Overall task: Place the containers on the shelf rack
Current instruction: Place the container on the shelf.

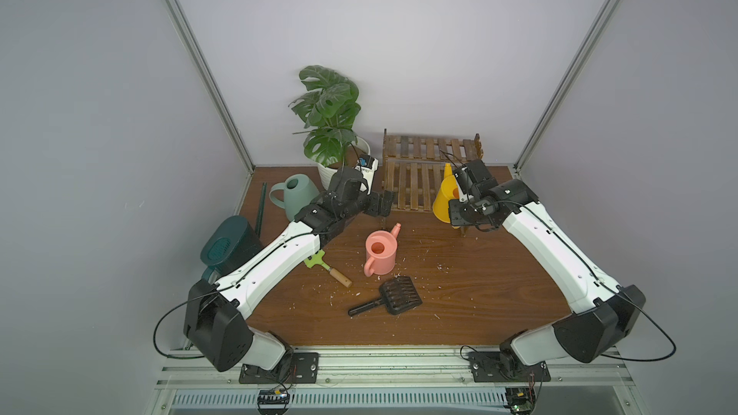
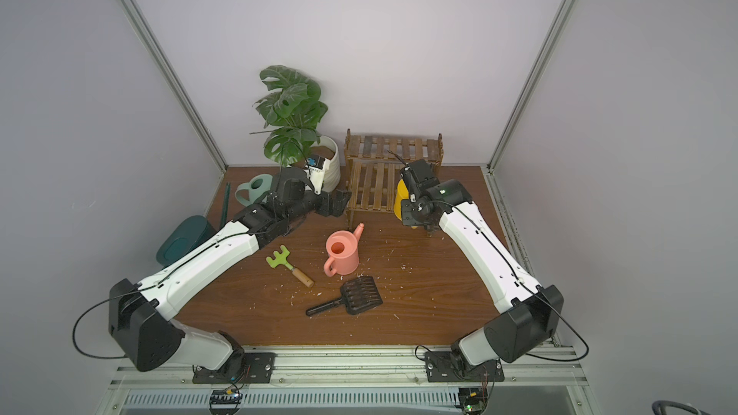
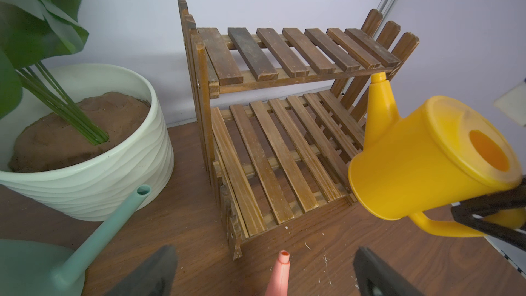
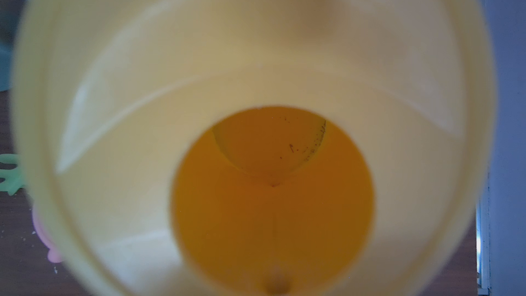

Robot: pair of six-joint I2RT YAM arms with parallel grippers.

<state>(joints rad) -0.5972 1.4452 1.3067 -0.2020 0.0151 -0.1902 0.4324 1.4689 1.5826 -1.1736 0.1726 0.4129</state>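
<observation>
The yellow watering can (image 3: 427, 160) hung tilted just beside the right end of the shelf rack (image 3: 284, 152), its spout rising toward the edge of the upper tier. The right pincer (image 3: 484, 217) was clamped on its handle. The can looked clear of the table (image 1: 459, 305), though whether its base touched the lower tier's front corner could not be told. In the right wrist view its top and round filling hole filled nearly the whole picture.

Both tiers of the rack held nothing. The pink watering can (image 1: 381, 251) stood upright mid-table, its spout aimed at the rack. The left pincer (image 1: 381, 205) hovered wide and empty above that spout, near the rack's front left corner.

The pale green watering can (image 1: 295, 193) sat at the back left beside the white plant pot (image 3: 99, 166). The dark teal watering can (image 1: 229, 245) stood at the table's left edge, partly behind the left arm. A small green rake (image 2: 287, 265) and a black scoop (image 1: 393, 297) lay toward the front.
</observation>
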